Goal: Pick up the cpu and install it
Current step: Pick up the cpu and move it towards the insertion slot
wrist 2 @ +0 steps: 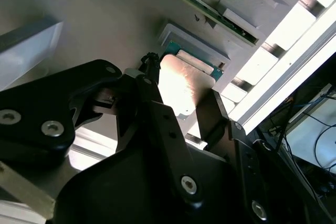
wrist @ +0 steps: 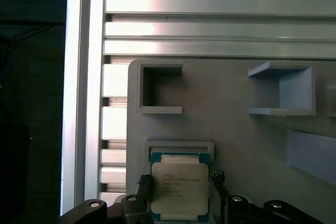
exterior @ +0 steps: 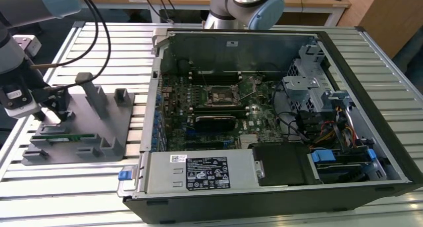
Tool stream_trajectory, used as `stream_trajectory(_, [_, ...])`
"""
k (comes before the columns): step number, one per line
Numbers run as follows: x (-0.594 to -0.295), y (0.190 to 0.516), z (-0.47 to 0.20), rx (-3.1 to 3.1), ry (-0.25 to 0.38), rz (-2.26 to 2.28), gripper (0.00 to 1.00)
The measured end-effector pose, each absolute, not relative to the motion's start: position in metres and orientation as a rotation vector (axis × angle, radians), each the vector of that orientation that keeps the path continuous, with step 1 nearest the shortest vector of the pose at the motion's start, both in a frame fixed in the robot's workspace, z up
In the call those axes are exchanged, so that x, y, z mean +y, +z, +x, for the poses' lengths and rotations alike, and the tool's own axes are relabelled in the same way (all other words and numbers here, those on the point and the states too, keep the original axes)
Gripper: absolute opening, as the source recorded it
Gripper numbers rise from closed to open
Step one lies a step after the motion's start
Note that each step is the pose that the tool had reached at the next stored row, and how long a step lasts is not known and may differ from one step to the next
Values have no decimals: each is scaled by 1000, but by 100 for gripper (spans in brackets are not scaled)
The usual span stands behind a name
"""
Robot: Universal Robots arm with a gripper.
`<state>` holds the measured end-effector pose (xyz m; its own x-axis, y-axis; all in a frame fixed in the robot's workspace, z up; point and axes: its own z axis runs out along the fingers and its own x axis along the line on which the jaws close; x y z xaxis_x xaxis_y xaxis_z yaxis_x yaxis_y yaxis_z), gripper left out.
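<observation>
Your work table (exterior: 73, 187) is built of long ribbed aluminium slats, pale grey, running across the exterior view from side to side. Light glints off them, and in the first wrist view the slats (wrist: 210, 3) shine nearly white. Behind the table, along the top of the exterior view, stands a wooden desk (exterior: 191, 0) on a white frame (exterior: 339, 15). A wooden panel (exterior: 390, 19) fills the upper corner at the exterior view's right. Past the table's edge, the first wrist view falls dark.
</observation>
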<state>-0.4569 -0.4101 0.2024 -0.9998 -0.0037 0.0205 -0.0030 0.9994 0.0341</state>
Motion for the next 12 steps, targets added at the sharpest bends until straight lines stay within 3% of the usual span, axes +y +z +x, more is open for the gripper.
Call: stream_trajectory(12, [-410, 209, -457, -3121, -54, 5, 53])
